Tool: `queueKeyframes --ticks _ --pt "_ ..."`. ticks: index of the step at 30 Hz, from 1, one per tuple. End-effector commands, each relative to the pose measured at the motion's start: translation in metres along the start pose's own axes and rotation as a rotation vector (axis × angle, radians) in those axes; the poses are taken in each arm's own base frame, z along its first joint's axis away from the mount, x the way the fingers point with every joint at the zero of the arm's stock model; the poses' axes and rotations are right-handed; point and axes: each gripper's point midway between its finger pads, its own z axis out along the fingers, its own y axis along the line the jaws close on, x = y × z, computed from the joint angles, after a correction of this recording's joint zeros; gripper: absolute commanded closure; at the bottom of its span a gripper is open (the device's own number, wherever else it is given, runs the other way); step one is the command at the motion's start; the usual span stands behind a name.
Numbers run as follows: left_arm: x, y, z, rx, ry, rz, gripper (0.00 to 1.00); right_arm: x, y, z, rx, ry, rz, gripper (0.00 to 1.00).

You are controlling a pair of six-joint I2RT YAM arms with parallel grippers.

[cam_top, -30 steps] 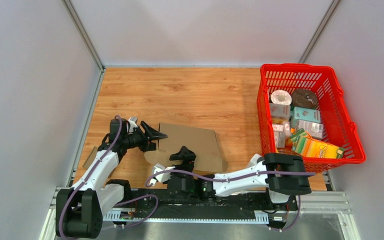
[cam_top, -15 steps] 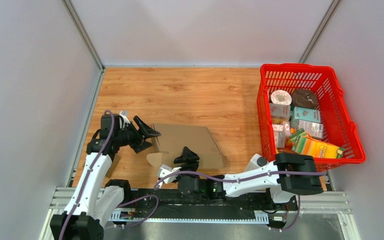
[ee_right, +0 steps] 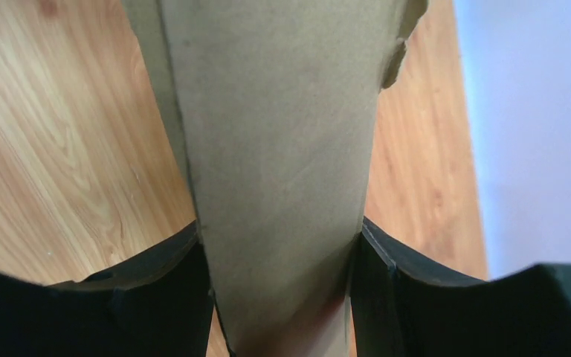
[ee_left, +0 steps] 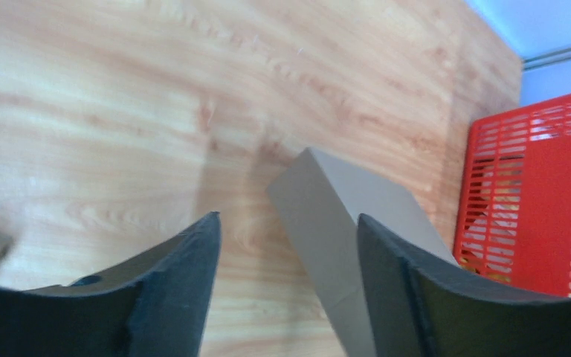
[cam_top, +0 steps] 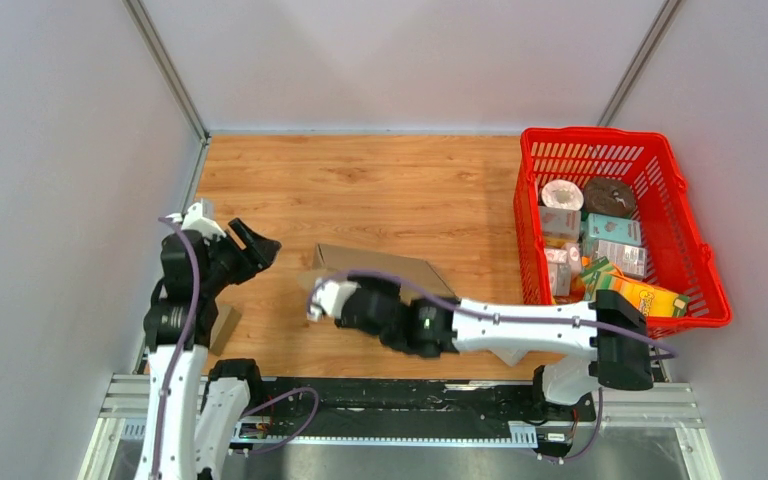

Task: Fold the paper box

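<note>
The brown paper box (cam_top: 380, 266) is lifted on edge near the middle of the wooden table, its panels folded close together. My right gripper (cam_top: 365, 298) reaches in from the right and is shut on its near edge. In the right wrist view the box (ee_right: 282, 111) fills the gap, and both black fingers (ee_right: 156, 290) press its sides around the gripper (ee_right: 279, 232). My left gripper (cam_top: 252, 246) hangs open to the left of the box, apart from it. In the left wrist view the box (ee_left: 342, 216) lies beyond the open gripper (ee_left: 288, 222).
A red basket (cam_top: 620, 140) full of packaged goods stands at the right side, also seen as the basket (ee_left: 535, 193) in the left wrist view. A small brown cardboard scrap (cam_top: 224, 326) lies by the left arm's base. Grey walls close in the table.
My right gripper has closed on the box and raised it off the table. My left gripper has pulled back from the box's left edge, up and to the left.
</note>
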Motion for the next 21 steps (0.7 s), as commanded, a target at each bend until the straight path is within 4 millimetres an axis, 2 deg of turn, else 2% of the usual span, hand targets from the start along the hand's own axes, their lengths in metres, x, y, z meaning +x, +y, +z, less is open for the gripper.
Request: queueKeyframes --ticks 1,2,3,4,5,6,8,11,12,16,18,21 --pt "0.003 -0.026 -0.015 0.232 -0.092 0.269 0.37 0.004 0.002 -0.023 -0.45 0.177 0.236 0.44" --pt "0.007 -0.031 -0.018 0.273 -0.097 0.281 0.38 0.022 0.01 -0.021 -0.493 0.283 0.212 0.44" --pt "0.013 -0.032 -0.018 0.297 -0.083 0.295 0.39 0.024 0.004 -0.017 -0.51 0.311 0.231 0.44" --pt "0.025 -0.029 -0.017 0.315 -0.05 0.299 0.4 0.011 0.001 -0.02 -0.565 0.295 0.247 0.44" --pt "0.027 -0.03 -0.022 0.331 -0.066 0.314 0.4 0.017 0.006 -0.014 -0.597 0.338 0.232 0.44" --pt "0.029 -0.03 -0.024 0.337 -0.075 0.321 0.4 0.018 0.001 -0.009 -0.605 0.347 0.241 0.44" --pt "0.027 -0.038 -0.03 0.391 -0.13 0.337 0.4 0.005 -0.003 0.001 -0.628 0.315 0.239 0.38" --pt "0.026 -0.043 -0.03 0.416 -0.143 0.302 0.42 -0.005 -0.012 0.017 -0.63 0.279 0.266 0.33" --pt "0.026 -0.043 -0.029 0.417 -0.135 0.297 0.42 -0.002 -0.017 0.021 -0.628 0.288 0.282 0.32" --pt "0.032 -0.049 -0.024 0.473 -0.091 0.314 0.4 0.013 -0.013 0.029 -0.651 0.314 0.296 0.25" --pt "0.034 -0.048 -0.019 0.471 -0.072 0.337 0.38 0.026 -0.013 0.034 -0.624 0.351 0.311 0.16" --pt "0.034 -0.045 -0.013 0.443 -0.069 0.397 0.31 0.036 -0.021 0.034 -0.561 0.354 0.337 0.07"
